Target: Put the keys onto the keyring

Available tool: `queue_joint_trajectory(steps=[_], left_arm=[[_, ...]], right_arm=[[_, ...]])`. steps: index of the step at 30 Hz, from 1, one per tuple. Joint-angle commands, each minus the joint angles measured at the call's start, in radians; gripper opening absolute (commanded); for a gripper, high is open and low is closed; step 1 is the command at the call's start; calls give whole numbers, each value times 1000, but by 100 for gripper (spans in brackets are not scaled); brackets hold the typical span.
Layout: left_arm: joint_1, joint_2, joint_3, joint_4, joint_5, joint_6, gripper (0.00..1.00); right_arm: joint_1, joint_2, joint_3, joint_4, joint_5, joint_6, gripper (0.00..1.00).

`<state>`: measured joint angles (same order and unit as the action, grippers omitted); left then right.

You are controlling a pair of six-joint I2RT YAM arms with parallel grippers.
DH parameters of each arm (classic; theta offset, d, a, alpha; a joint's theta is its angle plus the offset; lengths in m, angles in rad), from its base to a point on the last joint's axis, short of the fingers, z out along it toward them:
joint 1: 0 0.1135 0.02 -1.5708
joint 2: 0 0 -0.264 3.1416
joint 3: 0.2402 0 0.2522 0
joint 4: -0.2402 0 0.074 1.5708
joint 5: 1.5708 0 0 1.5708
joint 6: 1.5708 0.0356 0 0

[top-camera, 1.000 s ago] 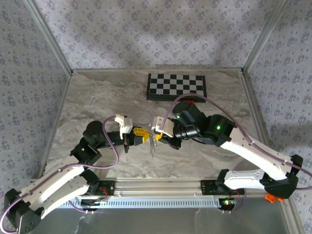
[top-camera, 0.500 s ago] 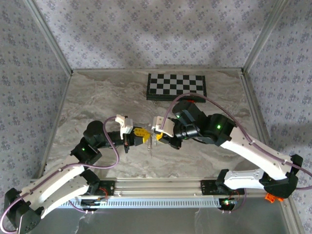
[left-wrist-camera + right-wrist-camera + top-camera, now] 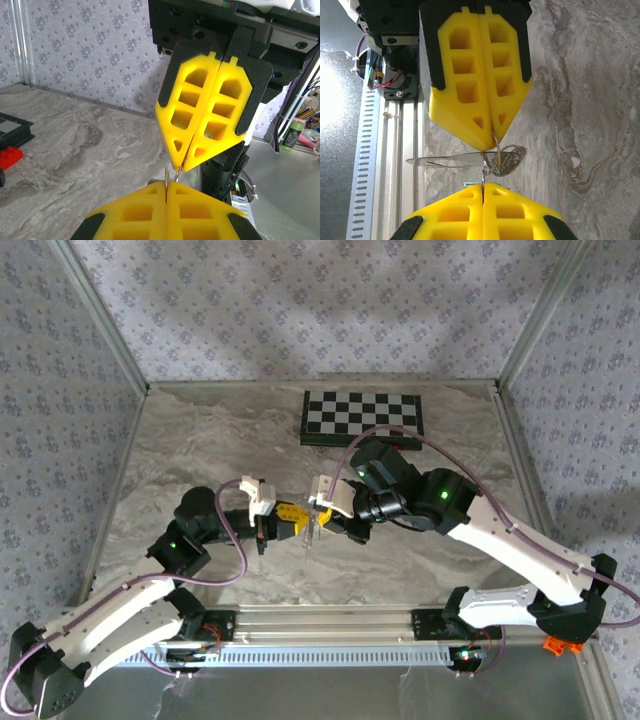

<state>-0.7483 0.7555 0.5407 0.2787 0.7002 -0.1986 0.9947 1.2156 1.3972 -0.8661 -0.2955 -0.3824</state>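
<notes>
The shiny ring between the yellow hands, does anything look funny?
Nothing looks broken. The keyring hangs bunched in a little tangle between the left hand and right hand, and the key pokes out sideways.

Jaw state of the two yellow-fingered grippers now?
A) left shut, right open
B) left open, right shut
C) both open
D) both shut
D: the wrist views show the left gripper and the right gripper each closed flush with no gap, the left one's tip pinching the thin silvery wire keyring.
</notes>
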Motion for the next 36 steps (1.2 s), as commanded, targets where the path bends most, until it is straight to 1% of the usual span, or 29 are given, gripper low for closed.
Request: queue_joint_trajectory(steps=[1, 9, 36], left_arm=[[-6, -4, 24, 12, 29, 22, 0], [-7, -1, 28, 6, 29, 26, 0], [-15, 22, 33, 0, 35, 42, 0]], right_arm=[[-8, 6, 36, -38, -1, 5, 0], [-15, 2, 40, -38, 14, 5, 0], [-19, 32, 53, -26, 7, 4, 0]])
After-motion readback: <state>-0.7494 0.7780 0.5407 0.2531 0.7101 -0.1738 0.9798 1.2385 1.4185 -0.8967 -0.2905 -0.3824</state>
